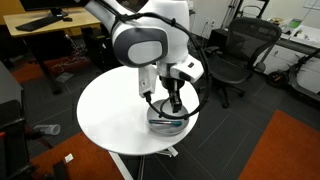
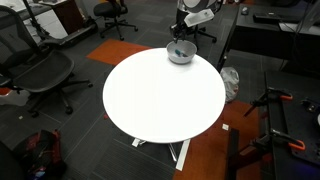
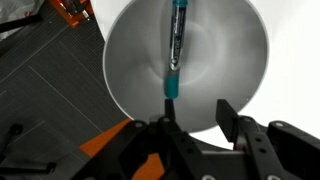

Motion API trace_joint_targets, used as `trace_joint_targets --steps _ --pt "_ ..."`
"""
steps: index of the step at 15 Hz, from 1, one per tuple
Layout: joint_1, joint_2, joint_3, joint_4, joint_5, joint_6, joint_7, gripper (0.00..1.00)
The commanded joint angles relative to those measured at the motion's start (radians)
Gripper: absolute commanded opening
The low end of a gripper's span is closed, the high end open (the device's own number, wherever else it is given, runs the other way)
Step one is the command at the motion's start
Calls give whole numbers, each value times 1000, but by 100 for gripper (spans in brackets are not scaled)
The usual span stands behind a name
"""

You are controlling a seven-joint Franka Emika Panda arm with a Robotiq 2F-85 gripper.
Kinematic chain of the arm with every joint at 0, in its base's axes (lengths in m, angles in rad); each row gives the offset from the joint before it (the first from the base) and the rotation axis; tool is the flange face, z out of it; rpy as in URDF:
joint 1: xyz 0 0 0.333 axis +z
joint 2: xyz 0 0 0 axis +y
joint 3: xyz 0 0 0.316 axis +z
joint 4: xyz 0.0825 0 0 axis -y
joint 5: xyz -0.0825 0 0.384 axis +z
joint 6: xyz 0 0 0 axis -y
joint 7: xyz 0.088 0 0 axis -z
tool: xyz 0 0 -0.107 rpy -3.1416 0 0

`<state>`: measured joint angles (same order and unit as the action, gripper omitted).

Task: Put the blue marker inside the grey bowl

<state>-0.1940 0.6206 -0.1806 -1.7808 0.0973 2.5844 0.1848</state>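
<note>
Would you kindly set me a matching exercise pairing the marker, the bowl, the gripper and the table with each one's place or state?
Things:
A. blue marker
B. grey bowl
C. gripper
D. table

Place or state:
1. open, above the bowl
2. lying inside the bowl
3. standing near the table's edge
4. white and round

Pairs: A-2, B-3, C-1, D-4

- The arm above the claw is white and round.
- It has a big grey cap.
- The claw's two fingers are black.
- A thin black cable runs beside it.
</note>
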Motion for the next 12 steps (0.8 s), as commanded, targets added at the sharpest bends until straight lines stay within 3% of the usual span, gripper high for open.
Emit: trace_joint_targets --steps 1,3,4,12 --pt "-6 -6 10 19 18 -5 3 82" --pt "0 -41 11 -1 13 -14 -4 97" --pt "8 -67 7 -17 6 -19 -1 100" --pt "96 -355 -13 -188 -83 -46 28 100"
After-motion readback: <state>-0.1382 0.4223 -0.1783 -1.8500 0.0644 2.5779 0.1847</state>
